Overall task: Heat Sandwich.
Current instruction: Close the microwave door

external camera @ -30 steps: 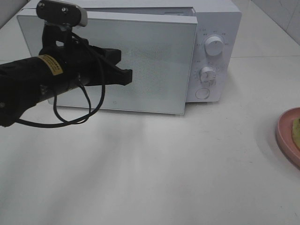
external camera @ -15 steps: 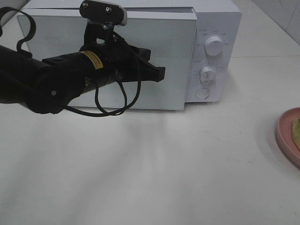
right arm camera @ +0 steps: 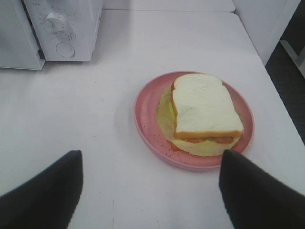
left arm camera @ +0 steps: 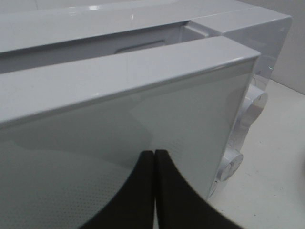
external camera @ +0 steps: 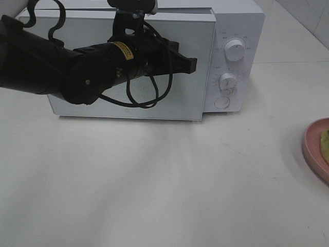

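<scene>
A: White tabletop (external camera: 169,195), plain, pale wall behind. Item 1: microwave (external camera: 234,62), white, two dials on its right panel. Door (external camera: 169,110) ajar; wrist view shows a gap betw. door top and cabinet.

B: Left gripper (external camera: 191,65)?

A: Pincer closed, nothing in it, tips pressed together in front of door glass near its free edge. Prob. shut so it works as a blunt pusher on the door; can't tell if swinging it wider or closed.

B: Item 2, sandwich (right arm camera: 206,109)?

A: On pink plate (right arm camera: 145,125), well apart from microwave, off to its right, at frame edge in high view. White bread on top, yellow-green filling showing below. Not yet in oven.

B: Right gripper (right arm camera: 150,191)?

A: Pincer spread wide, empty, hovering over plate, fingers either side of it. Likely staged to grab plate.
</scene>
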